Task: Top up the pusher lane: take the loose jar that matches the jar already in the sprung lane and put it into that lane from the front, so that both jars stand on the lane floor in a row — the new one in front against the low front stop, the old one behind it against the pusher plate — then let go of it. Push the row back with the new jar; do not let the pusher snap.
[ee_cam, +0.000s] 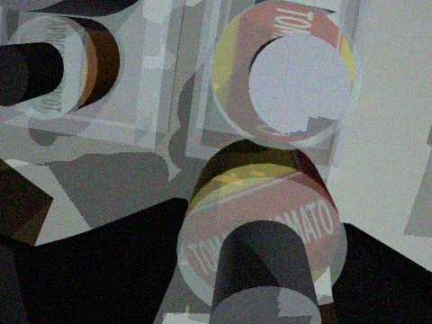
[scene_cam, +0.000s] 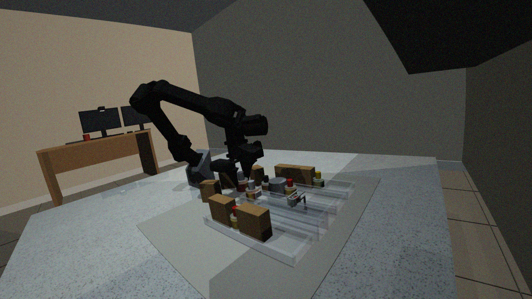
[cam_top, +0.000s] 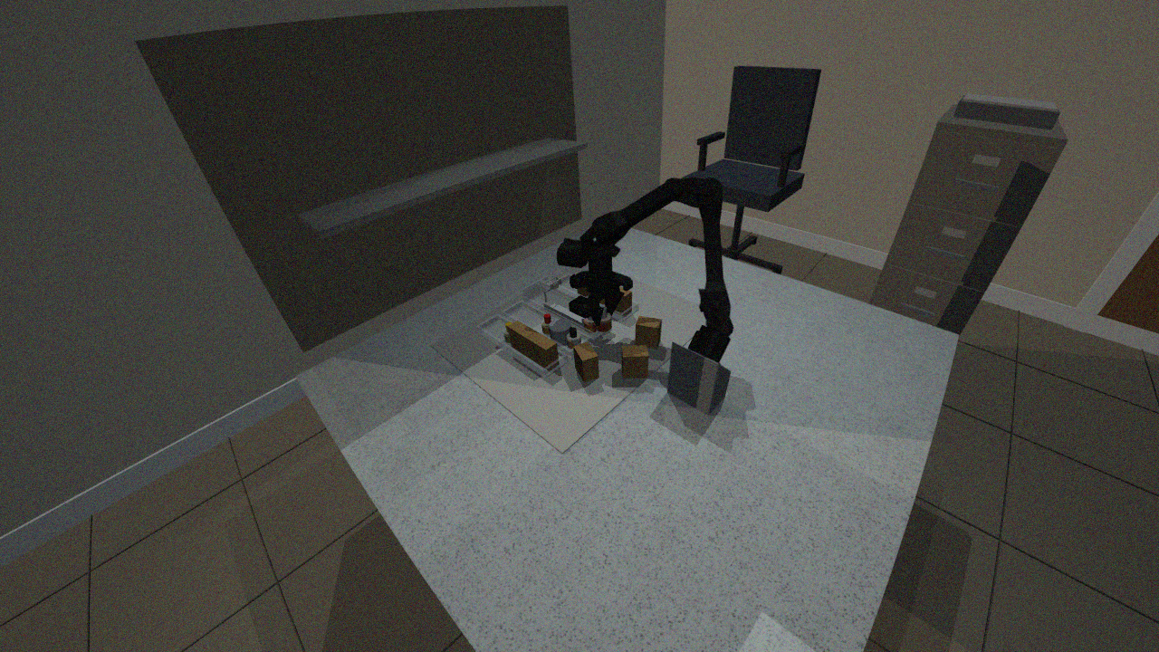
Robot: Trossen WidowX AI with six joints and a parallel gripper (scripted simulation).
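Observation:
A tomato jar (ee_cam: 229, 72) (scene_cam: 252, 194) with a pale grey cap stands in the clear sprung lane (ee_cam: 193, 130), near its front end. The pusher plate (scene_cam: 258, 193) shows only as a small pale piece behind it in the exterior view. My gripper (ee_cam: 261, 226) (scene_cam: 242, 179) is shut on a second tomato jar (ee_cam: 270, 198) (scene_cam: 241, 186) with a grey cap. This jar is upright or nearly so, at the front end of the lane, close to the lane jar. Its body hides part of the front stop. Whether the two jars touch, and the held jar's height, I cannot tell.
An apricot jar (ee_cam: 74, 67) (scene_cam: 265, 184) with a black cap stands in the neighbouring lane. A grey cylinder (scene_cam: 277, 185) and a red-capped jar (scene_cam: 290, 188) are beyond it. Cardboard-brown blocks (scene_cam: 210, 190) (cam_top: 635, 361) (cam_top: 648, 332) stand around the lanes.

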